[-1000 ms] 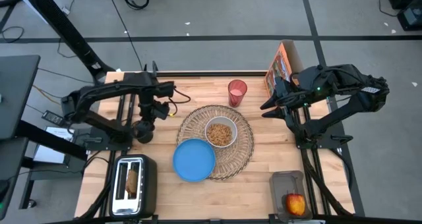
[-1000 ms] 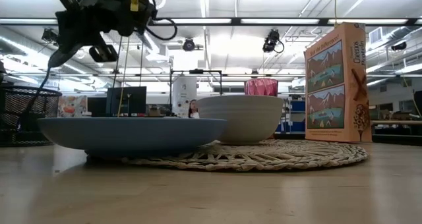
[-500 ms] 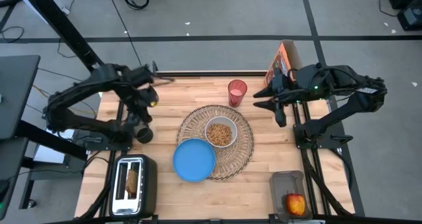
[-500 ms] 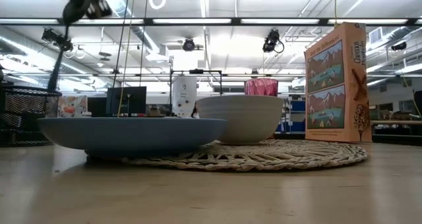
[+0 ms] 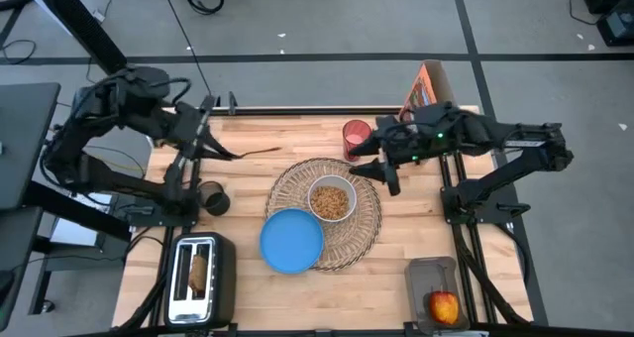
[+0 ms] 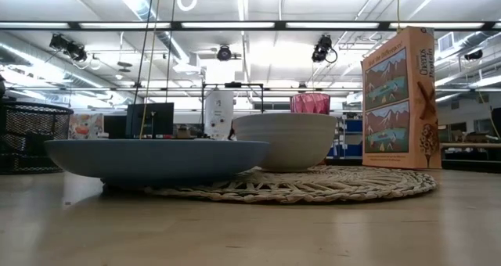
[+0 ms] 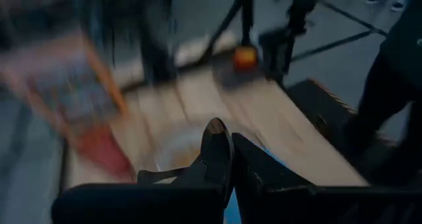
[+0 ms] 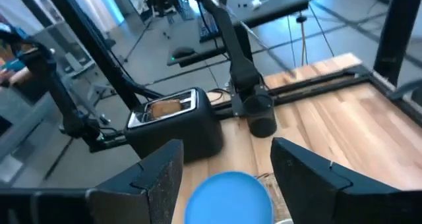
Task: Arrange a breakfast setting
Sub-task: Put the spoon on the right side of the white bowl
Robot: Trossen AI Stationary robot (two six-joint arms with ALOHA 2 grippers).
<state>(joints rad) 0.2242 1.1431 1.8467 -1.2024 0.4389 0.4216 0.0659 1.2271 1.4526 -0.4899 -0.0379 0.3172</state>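
My left gripper [image 5: 208, 145] hangs above the table's far left, shut on the metal spoon [image 5: 260, 155]. The spoon juts toward the placemat. My right gripper [image 5: 381, 167] is open over the pink cup [image 5: 353, 135] and the far right rim of the wicker placemat [image 5: 362, 228]; nothing is between its fingers. A white bowl [image 5: 330, 200] of cereal stands on the placemat. The blue plate [image 5: 292, 242] rests partly on the placemat's near left edge. The cereal box [image 5: 421, 94] stands at the far right. A toast slice [image 5: 198, 271] sits in the toaster, and the apple [image 5: 445, 305] is near right. My left gripper pinches the spoon between its two shut fingers [image 7: 264, 174], which hide the held part. The spoon lies along the fingers, and its oval end [image 7: 217, 145] sticks out past them. It is lifted clear of the table, roughly level, pointing toward the table's right.
A dark round holder [image 5: 211, 198] stands near the left edge, beside the black toaster [image 5: 198, 276] at the near left corner. The apple lies on a grey tray [image 5: 432, 278]. Bare wood shows between the holder and the placemat and along the near edge.
My left gripper has risen from the dark holder toward the far left corner, tipping from pointing down to nearly level, and has lifted the spoon clear. My right gripper has moved toward the table's left, over the pink cup, and its fingers stand wider apart.
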